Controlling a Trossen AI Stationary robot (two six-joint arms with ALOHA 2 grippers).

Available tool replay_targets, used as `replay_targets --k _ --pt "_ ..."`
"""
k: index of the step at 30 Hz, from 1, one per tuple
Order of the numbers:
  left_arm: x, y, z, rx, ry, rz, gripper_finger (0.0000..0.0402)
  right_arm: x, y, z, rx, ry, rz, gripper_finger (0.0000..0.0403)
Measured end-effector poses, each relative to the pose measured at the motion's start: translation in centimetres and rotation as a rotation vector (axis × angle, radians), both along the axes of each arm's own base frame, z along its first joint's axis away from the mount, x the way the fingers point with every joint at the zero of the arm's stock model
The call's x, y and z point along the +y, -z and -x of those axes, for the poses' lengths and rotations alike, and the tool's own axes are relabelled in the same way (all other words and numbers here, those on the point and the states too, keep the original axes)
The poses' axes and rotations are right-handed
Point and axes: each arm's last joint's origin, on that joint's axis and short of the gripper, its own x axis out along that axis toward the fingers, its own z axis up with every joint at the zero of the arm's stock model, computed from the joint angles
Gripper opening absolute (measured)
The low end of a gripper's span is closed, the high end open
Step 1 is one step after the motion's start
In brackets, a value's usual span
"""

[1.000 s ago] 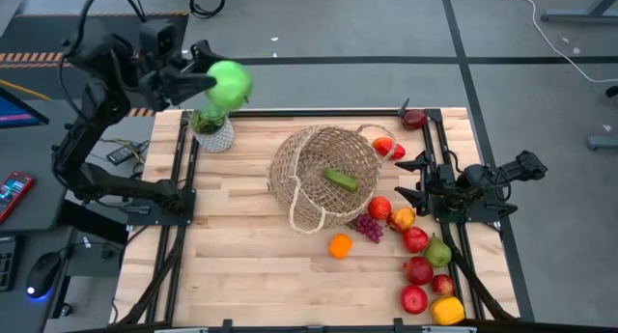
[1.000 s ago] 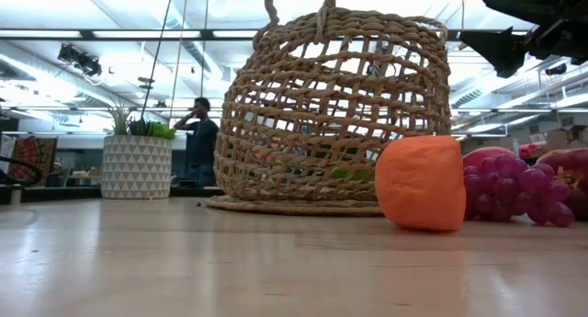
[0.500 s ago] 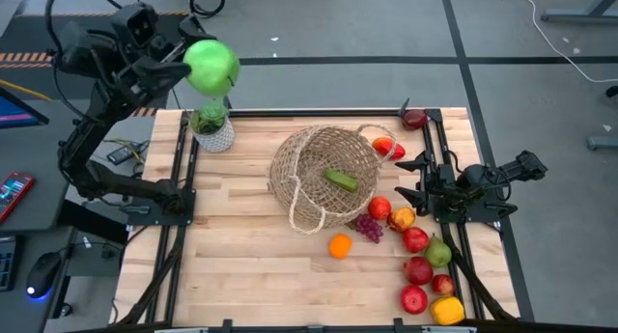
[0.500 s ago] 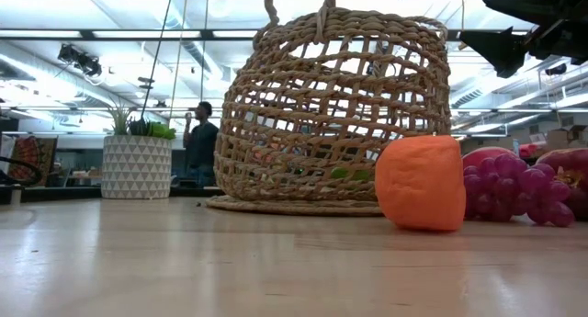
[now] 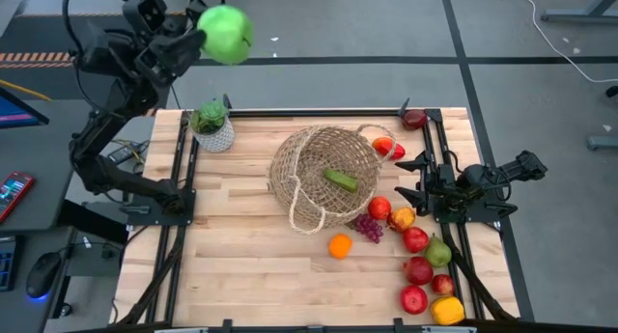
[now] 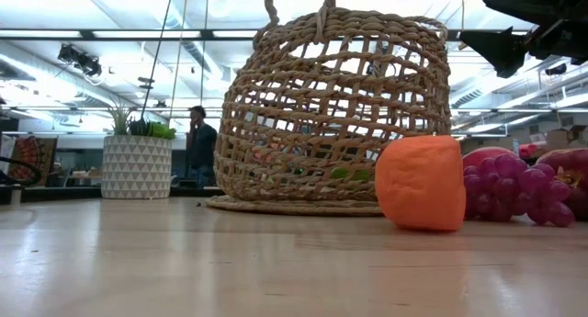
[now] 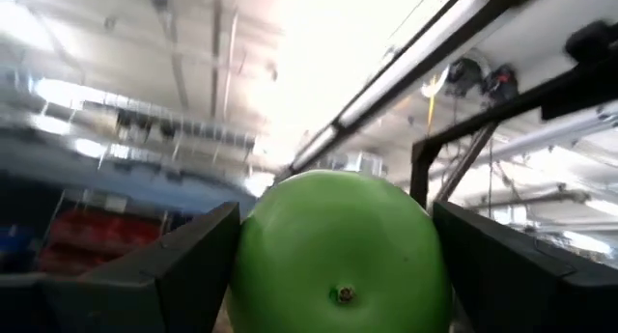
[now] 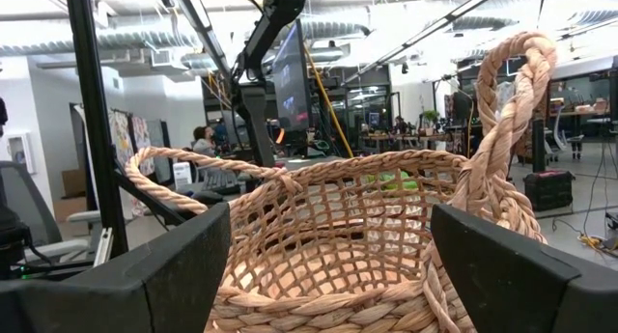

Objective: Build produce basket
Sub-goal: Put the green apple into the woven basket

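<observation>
The green apple (image 5: 226, 34) sits clamped between the fingers of the left pincer (image 5: 205, 39), raised high beyond the far-left corner of the counter (image 5: 241, 265), past the small potted plant (image 5: 211, 126). In the left wrist view the apple (image 7: 340, 259) fills the gap between both fingers, so the grip looks centred, though that view is blurred and the contact itself is hard to judge.

The basket (image 5: 323, 177) stands mid-counter with 1 cucumber (image 5: 340, 180) already inside. The rest of the produce lies along its right side: an orange (image 5: 339, 245), grapes (image 5: 369, 227), red apples and a pear (image 5: 438, 252).

To do this step well, the left arm should swing the apple across above the plant, clear of the basket's loop handle, stop over the open mouth, lower close to the weave, and only then release, so the apple does not bounce out or onto the cucumber.

The right pincer (image 5: 413, 181) waits with fingers apart and empty, just beside the basket's right rim.
</observation>
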Motion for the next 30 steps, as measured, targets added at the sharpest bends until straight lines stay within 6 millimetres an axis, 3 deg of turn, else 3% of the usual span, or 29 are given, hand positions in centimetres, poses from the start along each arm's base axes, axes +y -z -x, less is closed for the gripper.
replay_targets --k 6,14,30 --pt "-0.9 -0.9 0.5 -0.178 -0.037 -0.059 0.0336 0.0 0.0 0.0 -0.001 0.000 0.000 0.0360" --pt "-2.2 -1.2 0.3 -0.288 -0.127 -0.086 0.0336 0.0 0.0 0.0 0.000 0.000 0.000 0.0360" --pt "-4.2 -1.3 -0.4 -0.340 -0.255 -0.081 0.0337 0.0 0.0 0.0 0.000 0.000 0.000 0.0360"
